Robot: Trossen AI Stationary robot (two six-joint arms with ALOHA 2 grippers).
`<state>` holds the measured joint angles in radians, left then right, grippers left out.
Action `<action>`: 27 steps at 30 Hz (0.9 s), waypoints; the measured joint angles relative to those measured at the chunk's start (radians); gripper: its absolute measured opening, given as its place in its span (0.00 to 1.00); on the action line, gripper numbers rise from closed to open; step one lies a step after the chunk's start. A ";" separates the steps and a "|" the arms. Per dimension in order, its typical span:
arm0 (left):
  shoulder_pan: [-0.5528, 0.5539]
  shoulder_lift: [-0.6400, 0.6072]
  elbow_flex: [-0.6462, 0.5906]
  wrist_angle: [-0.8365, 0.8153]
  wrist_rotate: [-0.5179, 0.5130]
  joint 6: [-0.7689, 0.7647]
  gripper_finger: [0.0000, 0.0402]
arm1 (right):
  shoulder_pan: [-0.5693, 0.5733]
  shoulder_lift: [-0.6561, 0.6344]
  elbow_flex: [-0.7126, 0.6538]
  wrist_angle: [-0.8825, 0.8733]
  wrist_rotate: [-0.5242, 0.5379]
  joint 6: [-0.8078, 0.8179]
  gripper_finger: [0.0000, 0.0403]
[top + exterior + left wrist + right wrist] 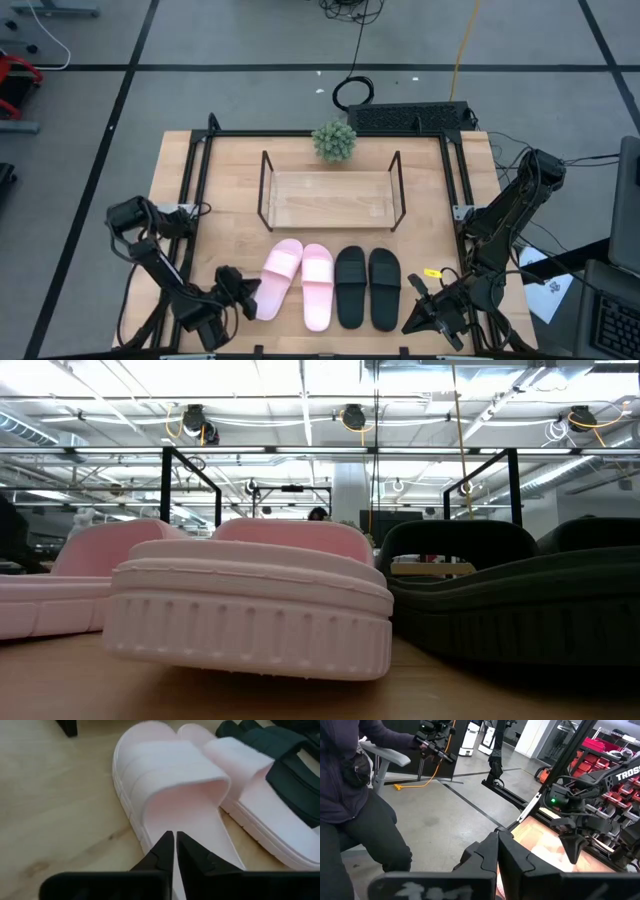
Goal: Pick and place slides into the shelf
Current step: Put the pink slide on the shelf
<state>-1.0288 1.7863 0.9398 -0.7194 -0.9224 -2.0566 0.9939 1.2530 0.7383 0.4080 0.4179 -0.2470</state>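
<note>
Nothing was on the low rack with the light wooden board base and thin black rod end frames [330, 198] at that point; all four slides sat in a row on the table in front of it, side by side, the two light pink foam slides with one wide strap each [298, 282] toward the left arm's side and the two matte black slides of the same shape [367, 286] toward the right arm's side. The left gripper [237, 293] hovered just beside the outer pink slide [170, 800], fingers pressed together and holding nothing, with its tips right at that slide's heel end in the left wrist view. The right gripper [420, 318] waited near the table's front corner, apart from the black pair, also closed and empty, pointing out at the room where a seated person in dark clothes [355, 795] showed. My guess is these slides are light, squishy moulded foam, not fragile, and a bit grippy rather than slick. The sole looked too wide to pinch across, so I'd grab the strap's edge or the sidewall; the strap may flex and let the slide droop or swing.
</note>
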 joint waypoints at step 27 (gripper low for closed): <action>0.022 -0.023 0.000 -0.085 0.007 0.054 0.34 | 0.000 0.000 0.000 -0.001 0.000 0.016 0.00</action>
<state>-1.0073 1.7638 0.9401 -0.8049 -0.9152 -2.0023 0.9936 1.2530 0.7383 0.4068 0.4179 -0.2310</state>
